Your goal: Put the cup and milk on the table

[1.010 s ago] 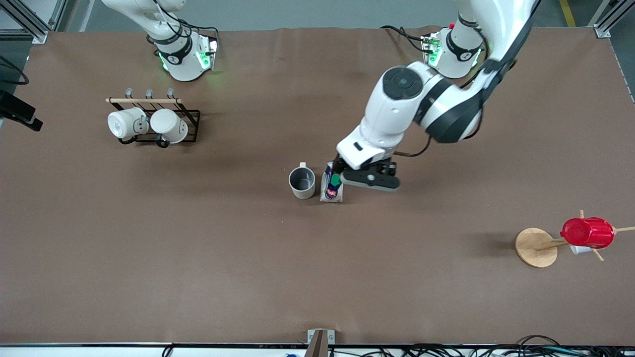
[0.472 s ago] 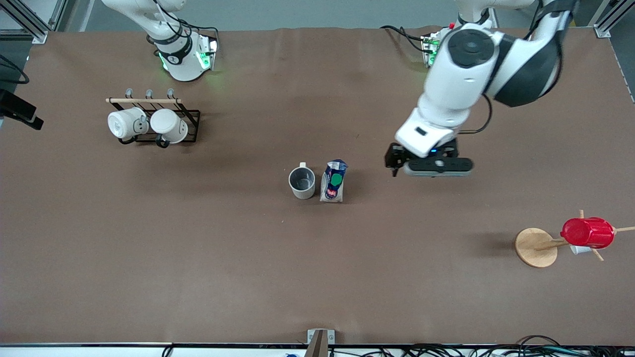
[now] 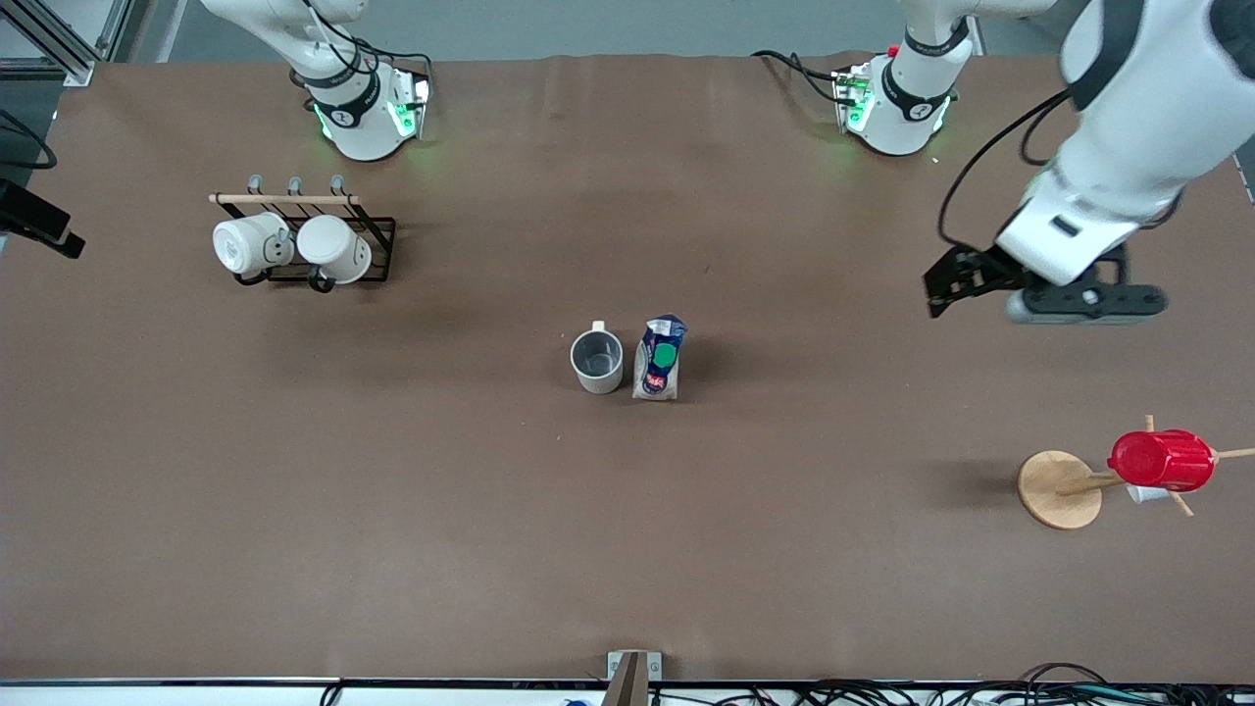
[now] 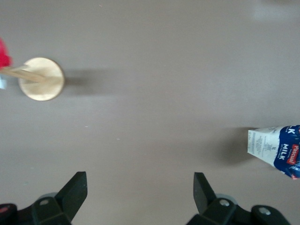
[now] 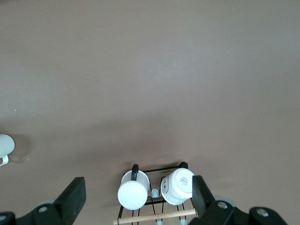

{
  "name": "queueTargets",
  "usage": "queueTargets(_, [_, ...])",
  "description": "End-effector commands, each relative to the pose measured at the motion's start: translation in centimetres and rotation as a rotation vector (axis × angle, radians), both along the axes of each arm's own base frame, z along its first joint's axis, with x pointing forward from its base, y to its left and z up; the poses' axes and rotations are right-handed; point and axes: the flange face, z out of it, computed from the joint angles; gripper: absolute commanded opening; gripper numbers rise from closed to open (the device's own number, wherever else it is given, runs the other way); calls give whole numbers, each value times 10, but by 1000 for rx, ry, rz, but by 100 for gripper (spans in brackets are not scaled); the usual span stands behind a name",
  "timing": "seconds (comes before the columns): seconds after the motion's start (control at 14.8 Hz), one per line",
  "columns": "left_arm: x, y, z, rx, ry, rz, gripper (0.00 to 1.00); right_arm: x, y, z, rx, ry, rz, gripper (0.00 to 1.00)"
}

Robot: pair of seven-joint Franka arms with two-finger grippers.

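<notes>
The cup point(image 3: 597, 361), cream-white with a grey inside, stands upright in the middle of the brown table point(image 3: 627, 529). The milk point(image 3: 659, 359) stands right beside it, toward the left arm's end, blue top and green cap up. The milk also shows in the left wrist view point(image 4: 276, 149). My left gripper point(image 3: 941, 292) is open and empty, in the air over bare table well toward the left arm's end from the milk; its fingers point(image 4: 75, 187) stand wide apart. My right gripper point(image 5: 139, 194) is open and empty, high over the mug rack, and the right arm waits.
A black wire rack point(image 3: 377, 235) holds two white mugs point(image 3: 243, 243) near the right arm's base; it also shows in the right wrist view point(image 5: 154, 192). A wooden stand with a round base point(image 3: 1057, 488) carries a red cup point(image 3: 1162, 459) at the left arm's end.
My left gripper was at the milk a second ago. It has let go, risen and swung away toward the left arm's end. The milk and cup stay put.
</notes>
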Motion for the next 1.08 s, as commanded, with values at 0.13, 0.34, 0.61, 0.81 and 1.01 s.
queueTargets(0.13, [-30,51,43,19,47,-30,100,2,5,5,8,-17,-9,100])
queueTargets(0.34, [-30,55,44,21,46,-35,100,6,11,4,8,-41,2,100])
queueTargets(0.61, [-12,52,53,27,43,-37,100,10,11,2,4,-64,7,100])
queueTargets(0.81, [-4,49,56,27,61,-41,100,9,13,1,5,-53,10,100])
queueTargets(1.01, [-4,53,54,29,64,-49,99,9,12,2,5,-55,8,100])
